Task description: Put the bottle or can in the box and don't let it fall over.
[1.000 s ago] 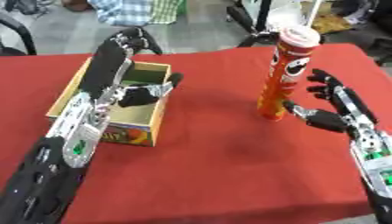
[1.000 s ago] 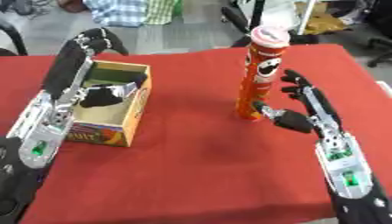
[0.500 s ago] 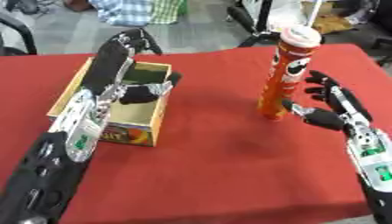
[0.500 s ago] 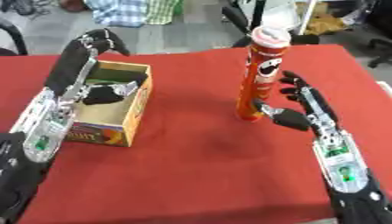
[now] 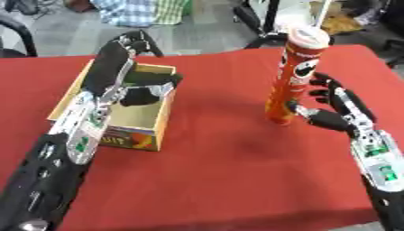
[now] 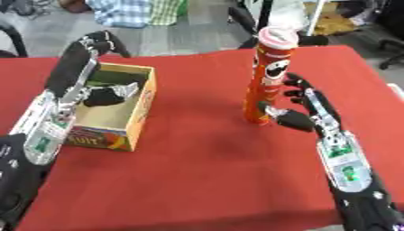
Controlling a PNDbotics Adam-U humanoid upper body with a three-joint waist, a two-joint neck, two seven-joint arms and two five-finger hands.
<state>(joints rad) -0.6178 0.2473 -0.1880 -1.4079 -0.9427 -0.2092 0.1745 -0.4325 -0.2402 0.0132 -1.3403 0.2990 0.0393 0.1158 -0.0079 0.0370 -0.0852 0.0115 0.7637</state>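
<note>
A tall orange can with a pale lid [image 5: 293, 77] stands upright on the red table [image 5: 221, 171], right of centre. My right hand [image 5: 337, 111] is just to its right, open. Its fingers are spread beside the can and its thumb reaches the can's lower part. An open cardboard box [image 5: 140, 118] with printed sides sits at the left. My left hand [image 5: 118, 61] hangs over the box, open, with bent fingers past the far wall and the thumb above the right wall. The arm hides part of the box's inside.
Red cloth covers the table between box and can and toward the near edge. Beyond the far edge are chairs [image 5: 260, 27] and checked cloths. The table's right edge lies close behind my right hand.
</note>
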